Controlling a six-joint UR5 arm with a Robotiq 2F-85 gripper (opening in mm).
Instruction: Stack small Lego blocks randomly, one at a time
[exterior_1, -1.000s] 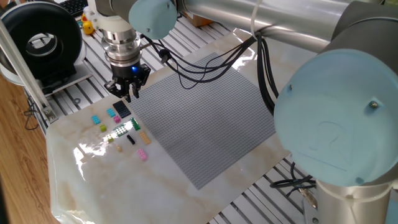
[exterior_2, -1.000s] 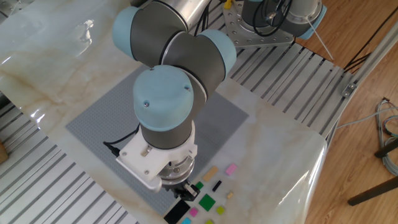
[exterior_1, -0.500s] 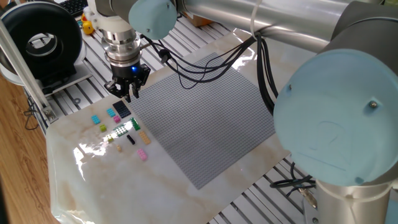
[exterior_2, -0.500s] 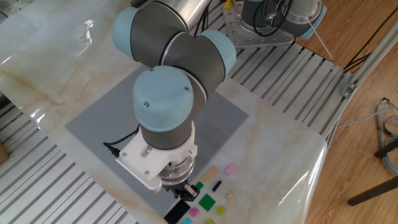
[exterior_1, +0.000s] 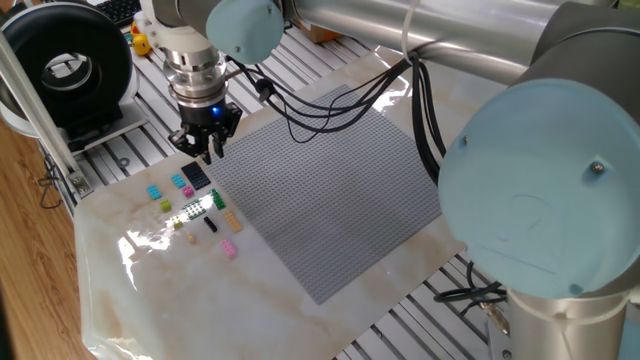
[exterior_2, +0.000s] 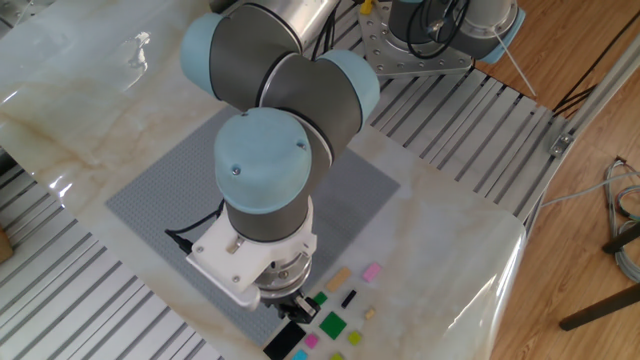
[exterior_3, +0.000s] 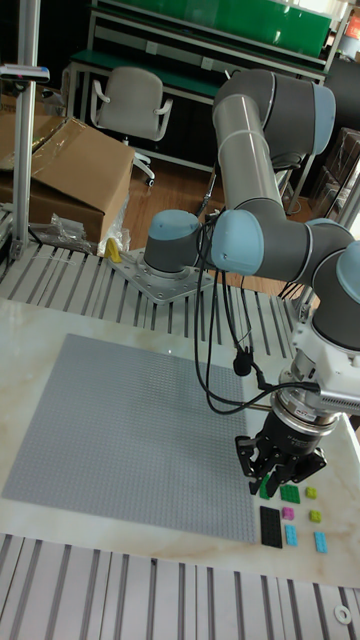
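The small Lego blocks lie loose on the marble beside the baseplate: a dark plate (exterior_1: 197, 175), cyan (exterior_1: 154, 191), yellow-green (exterior_1: 165, 204), pink (exterior_1: 187, 190), green (exterior_1: 217, 200), black (exterior_1: 210, 224) and tan (exterior_1: 232, 222). My gripper (exterior_1: 206, 151) hangs just above the dark plate (exterior_3: 271, 525), fingers pointing down. The fingers are dark and close together, and nothing shows clearly between them. In the other fixed view the wrist covers most of the gripper (exterior_2: 297, 306). A green block (exterior_2: 320, 299) sits right beside it, and a larger green one (exterior_2: 333, 323) lies nearby.
The large grey studded baseplate (exterior_1: 320, 190) fills the table's middle, bare of bricks. A black round device (exterior_1: 68, 62) stands past the table's far left corner. The arm's cables (exterior_1: 330, 105) hang over the baseplate. The marble edge (exterior_1: 100, 330) lies close to the blocks.
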